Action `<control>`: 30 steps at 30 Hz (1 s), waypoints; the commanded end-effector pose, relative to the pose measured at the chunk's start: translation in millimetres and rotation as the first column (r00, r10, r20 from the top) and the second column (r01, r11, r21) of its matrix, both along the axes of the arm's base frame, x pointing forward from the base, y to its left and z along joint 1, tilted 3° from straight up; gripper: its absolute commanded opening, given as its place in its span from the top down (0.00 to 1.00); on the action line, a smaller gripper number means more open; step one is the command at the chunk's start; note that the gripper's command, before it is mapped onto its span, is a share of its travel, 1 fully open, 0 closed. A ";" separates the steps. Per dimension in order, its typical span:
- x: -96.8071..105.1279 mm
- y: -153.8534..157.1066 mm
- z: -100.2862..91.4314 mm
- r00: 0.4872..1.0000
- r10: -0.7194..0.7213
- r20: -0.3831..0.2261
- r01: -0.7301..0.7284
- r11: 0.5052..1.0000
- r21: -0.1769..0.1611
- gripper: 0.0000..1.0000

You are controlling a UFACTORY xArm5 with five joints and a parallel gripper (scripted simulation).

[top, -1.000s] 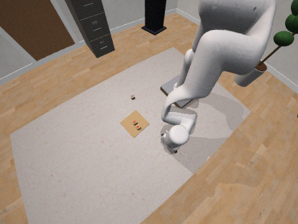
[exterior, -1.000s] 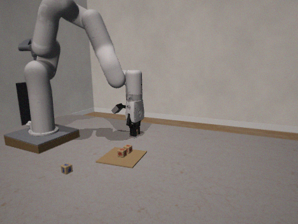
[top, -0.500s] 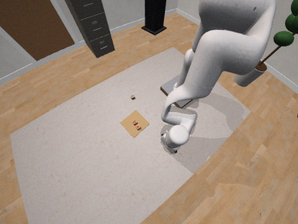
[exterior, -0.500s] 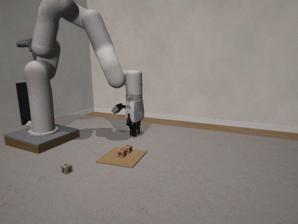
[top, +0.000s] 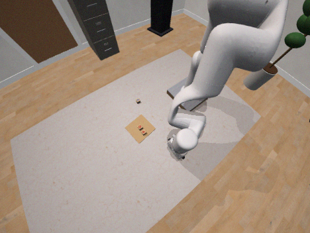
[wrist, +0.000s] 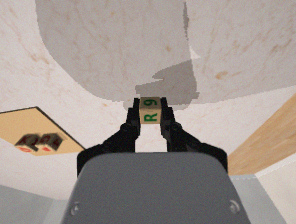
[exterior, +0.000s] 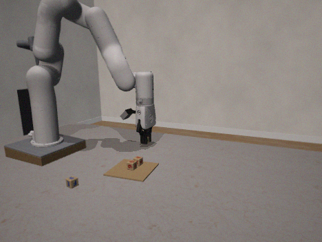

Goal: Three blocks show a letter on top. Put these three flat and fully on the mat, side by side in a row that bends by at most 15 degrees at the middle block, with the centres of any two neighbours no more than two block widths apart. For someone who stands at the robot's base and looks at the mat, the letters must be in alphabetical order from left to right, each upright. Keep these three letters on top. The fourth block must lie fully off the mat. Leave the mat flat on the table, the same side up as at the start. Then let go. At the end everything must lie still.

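Two red-marked blocks, one nearer the gripper [top: 176, 149] [exterior: 146, 141] [wrist: 150, 107] [top: 143, 132] [exterior: 138, 160] [wrist: 52, 143] and its neighbour [top: 140, 126] [exterior: 131, 165] [wrist: 26, 143], already sit on the mat [top: 132, 127] [exterior: 117, 170] [wrist: 25, 122], though whether their spacing and lettering meet the rule is too small to tell. The green-lettered block [exterior: 148, 139] [wrist: 150, 116], off the mat, is clasped between partly closed fingers, and likely has yet to be carried over, set in alphabetical place and released. The blue-marked block [top: 138, 100] [exterior: 71, 182] lies well off the mat, probably the spare.

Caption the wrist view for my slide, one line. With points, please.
Black fingers closed on a green-lettered block [wrist: 150, 110], with two red-lettered blocks [wrist: 39, 142] on the tan mat [wrist: 30, 118] off to the left.
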State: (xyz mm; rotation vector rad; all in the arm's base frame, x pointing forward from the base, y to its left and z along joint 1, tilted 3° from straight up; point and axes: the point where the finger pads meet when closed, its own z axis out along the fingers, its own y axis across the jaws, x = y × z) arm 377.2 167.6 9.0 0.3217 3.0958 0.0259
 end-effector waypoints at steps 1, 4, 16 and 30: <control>0.2 0.7 19.5 1.000 0.000 0.003 0.000 1.000 0.001 0.79; -1.0 1.5 42.9 1.000 0.000 0.003 0.000 1.000 0.001 0.79; -3.3 3.0 84.6 1.000 0.000 0.003 0.000 1.000 0.002 0.79; -0.6 -2.5 84.8 0.999 0.033 0.003 -0.033 0.999 0.000 0.79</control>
